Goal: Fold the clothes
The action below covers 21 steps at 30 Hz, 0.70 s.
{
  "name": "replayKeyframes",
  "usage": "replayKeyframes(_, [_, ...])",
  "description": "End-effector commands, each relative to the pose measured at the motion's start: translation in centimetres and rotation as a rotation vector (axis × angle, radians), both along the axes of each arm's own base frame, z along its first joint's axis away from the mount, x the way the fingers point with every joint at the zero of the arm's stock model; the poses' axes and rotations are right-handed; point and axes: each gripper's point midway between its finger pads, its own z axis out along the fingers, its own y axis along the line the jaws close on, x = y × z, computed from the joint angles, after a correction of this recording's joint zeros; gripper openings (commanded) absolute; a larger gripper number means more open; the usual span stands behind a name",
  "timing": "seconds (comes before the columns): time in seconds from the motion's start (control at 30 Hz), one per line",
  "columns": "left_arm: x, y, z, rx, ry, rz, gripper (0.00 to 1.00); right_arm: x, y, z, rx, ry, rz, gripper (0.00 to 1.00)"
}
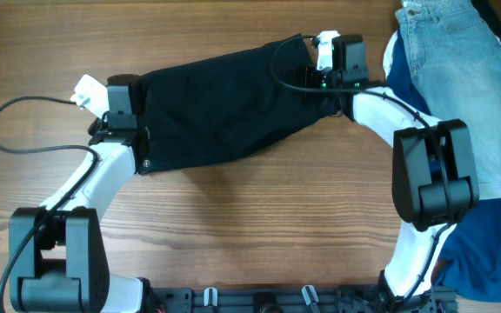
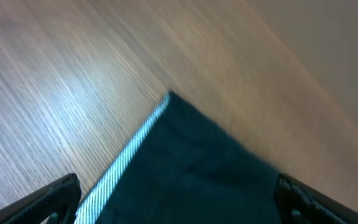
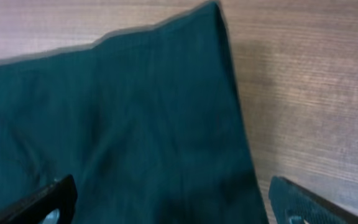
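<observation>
Lying slantwise across the middle of the table [image 1: 233, 217], the black shorts [image 1: 224, 104] have one arm at each end, and both wrist views show the fingers spread wide with dark cloth running between them: the left tool [image 2: 179, 202] straddles a corner edged by a pale band [image 2: 129, 155], and the right tool [image 3: 173, 202] sits over a broad flat stretch near another corner. Neither has closed on anything, so the main risk is a poor pinch. If the fingers catch only the top layer, or bite too close to the edge, the cloth would probably slip out on the lift and the fold would come out skewed. One end rising ahead of the other would twist the garment. The right arm also works just beside the denim shorts [image 1: 459, 69] and the royal-blue garment [image 1: 494, 243], which it could drag along, and the left arm's loose cable [image 1: 16, 122] might snag. No writing can be read: a white patch [image 1: 85, 89] by the left arm looks blank at this size.
</observation>
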Motion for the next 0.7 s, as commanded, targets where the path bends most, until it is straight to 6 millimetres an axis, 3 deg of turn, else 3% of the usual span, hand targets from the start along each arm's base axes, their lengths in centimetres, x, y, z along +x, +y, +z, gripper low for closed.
replayKeyframes(0.0, [-0.9,-2.6,-1.8,-0.072,0.131,-0.221,1.00,-0.5,0.6,4.2,-0.085,-0.011,0.145,1.00])
replayKeyframes(0.1, [-2.7,-2.9,-3.5,-0.166,0.220,-0.253,0.99,-3.2,-0.4,3.5,-0.132,0.149,0.143,0.99])
replayKeyframes(0.17, [-3.4,-2.8,-4.0,-0.191,0.255,-0.252,1.00,-4.3,-0.6,5.3,-0.122,0.177,0.126,0.96])
replayKeyframes(0.2, [-3.8,-3.0,-4.3,-0.200,0.275,-0.255,1.00,-5.3,-0.1,9.5,-0.066,0.134,0.130,0.79])
replayKeyframes(0.27, [-4.3,-3.0,-4.6,-0.206,0.298,-0.255,1.00,-6.7,0.6,12.1,-0.033,0.109,0.161,0.47])
replayKeyframes(0.3, [-4.4,-3.0,-4.7,-0.206,0.303,-0.253,1.00,-7.7,1.2,12.9,-0.023,0.115,0.182,0.26])
replayKeyframes(0.37, [-4.5,-3.0,-4.7,-0.207,0.303,-0.253,1.00,-9.3,2.4,12.0,-0.034,0.161,0.236,0.07])
replayKeyframes(0.4, [-4.5,-3.0,-4.7,-0.207,0.304,-0.253,1.00,-10.0,3.1,11.1,-0.036,0.191,0.256,0.05])
replayKeyframes(0.53, [-4.5,-3.0,-4.7,-0.207,0.304,-0.253,1.00,-12.9,4.1,5.8,-0.051,0.329,0.299,0.04])
replayKeyframes(0.67, [-4.5,-3.0,-4.8,-0.208,0.307,-0.253,1.00,-12.8,3.4,0.7,-0.064,0.428,0.279,0.04])
